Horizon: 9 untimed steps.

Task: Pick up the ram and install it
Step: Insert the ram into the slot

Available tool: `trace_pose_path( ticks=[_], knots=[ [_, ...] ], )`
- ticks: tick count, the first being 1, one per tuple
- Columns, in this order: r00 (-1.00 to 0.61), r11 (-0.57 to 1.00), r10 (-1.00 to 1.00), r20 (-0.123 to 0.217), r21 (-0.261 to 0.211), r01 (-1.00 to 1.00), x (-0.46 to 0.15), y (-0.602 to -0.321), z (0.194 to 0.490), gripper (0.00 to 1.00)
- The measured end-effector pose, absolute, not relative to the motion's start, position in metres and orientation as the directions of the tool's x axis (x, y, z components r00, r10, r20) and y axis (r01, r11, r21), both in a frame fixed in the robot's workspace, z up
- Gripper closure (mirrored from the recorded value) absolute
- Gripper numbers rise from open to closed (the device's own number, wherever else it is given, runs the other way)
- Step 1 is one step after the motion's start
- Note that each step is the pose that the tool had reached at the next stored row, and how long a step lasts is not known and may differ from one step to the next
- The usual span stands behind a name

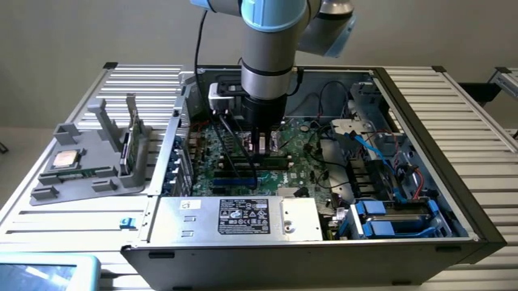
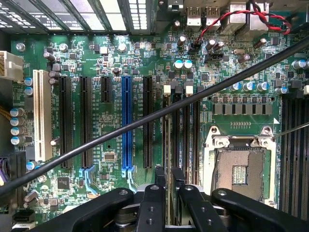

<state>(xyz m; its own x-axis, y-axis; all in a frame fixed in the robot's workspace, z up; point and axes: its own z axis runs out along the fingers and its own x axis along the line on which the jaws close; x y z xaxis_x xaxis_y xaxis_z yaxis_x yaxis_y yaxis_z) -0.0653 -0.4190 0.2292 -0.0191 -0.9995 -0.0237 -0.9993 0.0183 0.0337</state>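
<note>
The ram (image 1: 273,160) sits on its long edge in a slot on the motherboard (image 1: 235,179), near the middle of the open computer case (image 1: 421,115). In the exterior view it runs from 9 to 3 o'clock.

The gripper (image 1: 263,151) points straight down on it, with the fingertips over the stick's half nearer 3 o'clock. In the wrist view the gripper (image 2: 168,175) has its two black fingers (image 2: 159,176) a narrow gap apart, lined up over the long memory slots. I cannot tell whether the pads touch the stick.

A black cable (image 2: 145,118) crosses slantwise in front of the board. An empty processor socket (image 2: 239,166) lies beside the memory slots, and a blue slot (image 2: 126,121) lies on their other side.

In the exterior view a labelled metal box (image 1: 242,217) sits at 6 o'clock from the ram. Outside the case, at 9 o'clock, a grey holder (image 1: 89,176) on the slatted table (image 1: 477,139) carries a square silver chip (image 1: 65,159).
</note>
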Motion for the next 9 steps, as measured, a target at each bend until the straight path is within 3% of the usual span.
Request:
trace_pose_path(
  ticks=[9],
  knots=[
    [-0.019,0.018,-1.000,-0.024,0.034,-0.999,-0.065,-0.419,0.240,0.81]
  ],
)
